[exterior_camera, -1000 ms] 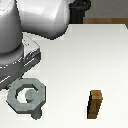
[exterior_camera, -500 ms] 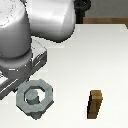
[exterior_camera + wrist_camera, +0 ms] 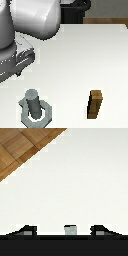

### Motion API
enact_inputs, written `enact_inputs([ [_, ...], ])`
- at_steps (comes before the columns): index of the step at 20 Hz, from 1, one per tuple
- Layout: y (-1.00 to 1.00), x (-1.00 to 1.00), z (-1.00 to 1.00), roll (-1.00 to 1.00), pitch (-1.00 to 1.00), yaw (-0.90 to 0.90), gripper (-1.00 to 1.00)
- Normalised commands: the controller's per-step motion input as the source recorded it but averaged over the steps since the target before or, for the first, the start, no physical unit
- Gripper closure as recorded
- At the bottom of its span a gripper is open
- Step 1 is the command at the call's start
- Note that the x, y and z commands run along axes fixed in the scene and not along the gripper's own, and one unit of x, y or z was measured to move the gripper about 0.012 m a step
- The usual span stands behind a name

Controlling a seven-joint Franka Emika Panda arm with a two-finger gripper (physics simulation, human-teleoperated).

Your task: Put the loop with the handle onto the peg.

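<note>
The peg (image 3: 32, 101) is an upright grey cylinder near the front of the white table (image 3: 75, 60), at the exterior view's left. The loop with the handle (image 3: 44, 114), a flat grey ring, lies low around the peg's base, and the peg rises through its hole. The arm's hand (image 3: 17, 62) hangs above and behind them, apart from both. In the wrist view my gripper (image 3: 65, 231) is open, its fingertips (image 3: 27, 230) set wide apart. A small grey piece (image 3: 71, 229) shows between them; I cannot tell what it is.
A brown wooden block (image 3: 96, 105) stands upright on the table at the exterior view's right of the peg. The robot's bulky white body (image 3: 35, 20) fills the upper left. Wooden floor (image 3: 22, 148) shows past the table's edge in the wrist view.
The loop shifted toward the exterior view's right, then dropped down around the peg, which now sticks up through its hole. The hand has lifted away from it.
</note>
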Motion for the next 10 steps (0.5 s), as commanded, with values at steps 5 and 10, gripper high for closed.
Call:
enact_inputs([
  [5,0.0,0.0,0.0,0.0,0.0,0.0,-1.0],
  [10,0.0,0.0,0.0,0.0,0.0,0.0,-1.0],
])
